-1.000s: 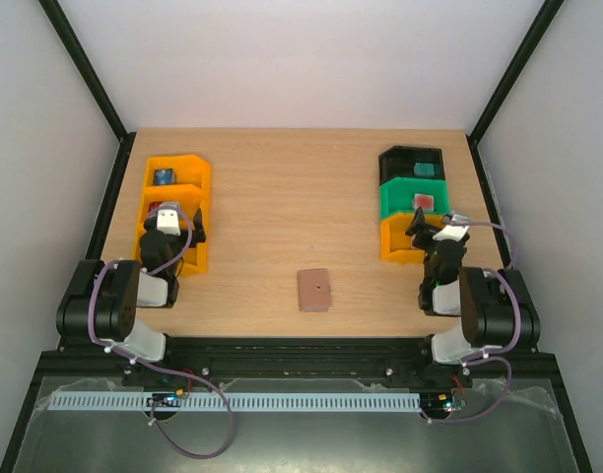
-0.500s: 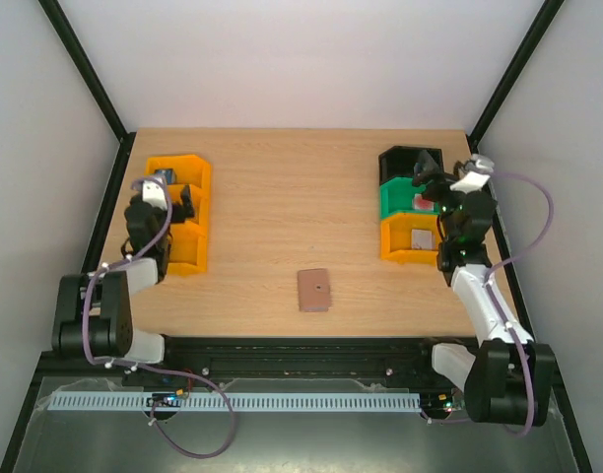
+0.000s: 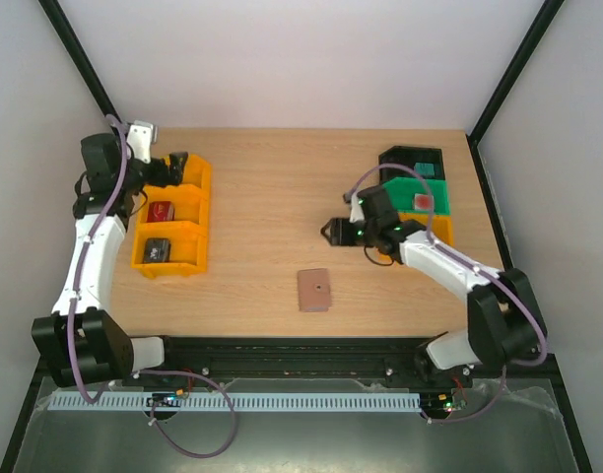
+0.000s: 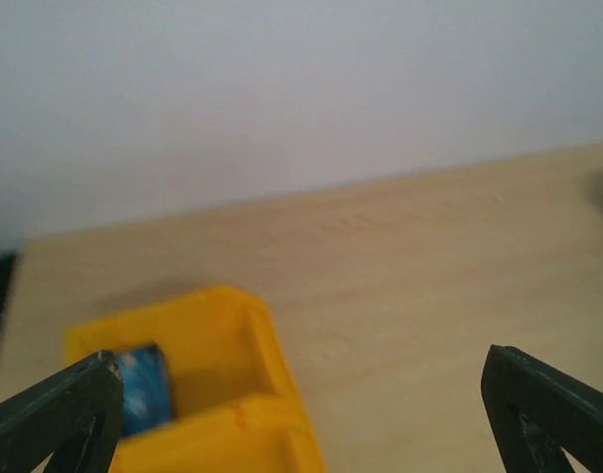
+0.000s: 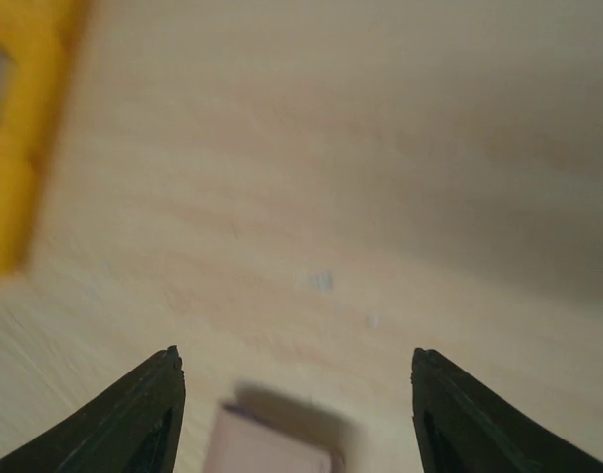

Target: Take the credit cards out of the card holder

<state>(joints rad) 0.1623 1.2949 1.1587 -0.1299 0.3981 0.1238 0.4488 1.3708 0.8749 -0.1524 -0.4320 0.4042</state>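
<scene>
The pale wooden desk [image 3: 282,197] sits in a white-walled booth with black posts at its corners. On its left stands an orange bin [image 3: 195,222] with three compartments in a row. On the right are a black bin [image 3: 410,156] and, just in front of it, a green bin [image 3: 405,197]. The holder [image 3: 313,290] lies shut near the front middle, stud up, well apart from the bins.

The left claw [image 3: 173,163] hangs over the far end of the orange bin. Its fingers are spread wide and there is nothing between them. The right claw [image 3: 333,232] is out over bare wood, near the holder on its far side. Its fingers stand apart and hold nothing.

From the left wrist, a blue card [image 4: 144,389] shows in the far compartment, partly behind a finger. A red card [image 3: 162,211] lies in the middle compartment. The dark flat thing [image 3: 157,249] in the near one is too small to name, and so is the reddish patch [image 3: 422,201] in the green bin. The right arm crosses in front of the bins on that side. From the right wrist everything is blurred, and the holder is cut off by the bottom edge.
</scene>
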